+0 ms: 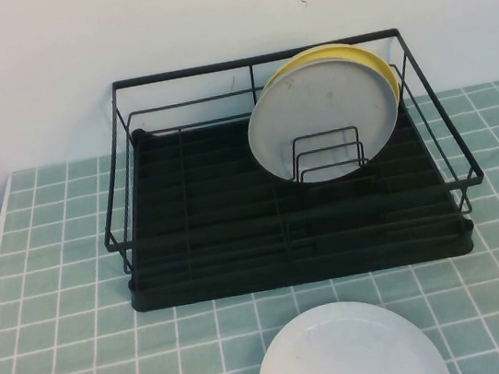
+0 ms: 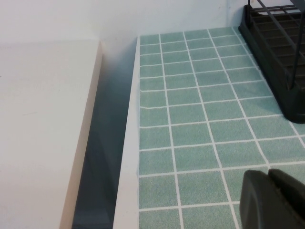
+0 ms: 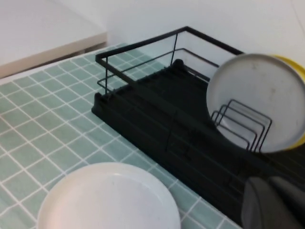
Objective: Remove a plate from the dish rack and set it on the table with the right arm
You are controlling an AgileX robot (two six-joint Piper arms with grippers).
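Three plates are in sight: the cream-white plate point(image 1: 349, 355) lies flat on the green-tiled worktop point(image 1: 69, 361) just in front of the dish rack point(image 1: 294, 236), while a grey plate point(image 1: 324, 121) and a yellow plate point(image 1: 372, 63) behind it lean upright against the wire dividers point(image 1: 327, 156) inside the rack. Judged from that, the placing step looks done and the task is at its close; the only move left would be for the right arm to draw clear without brushing the plate's rim.

No arm appears in the high view. Only the right wrist view shows the right gripper point(image 3: 274, 204), a dark shape with its jaws pressed together on nothing, above the rack's near edge and beside the white plate, apart from it. Only the left wrist view shows the left gripper point(image 2: 272, 200), low over bare tiles near the worktop's left edge with the rack's corner well off; its jaws seem drawn together, though only a corner of them is visible, so I cannot tell for sure. The same view shows a pale side surface point(image 2: 43, 119) beyond a gap.
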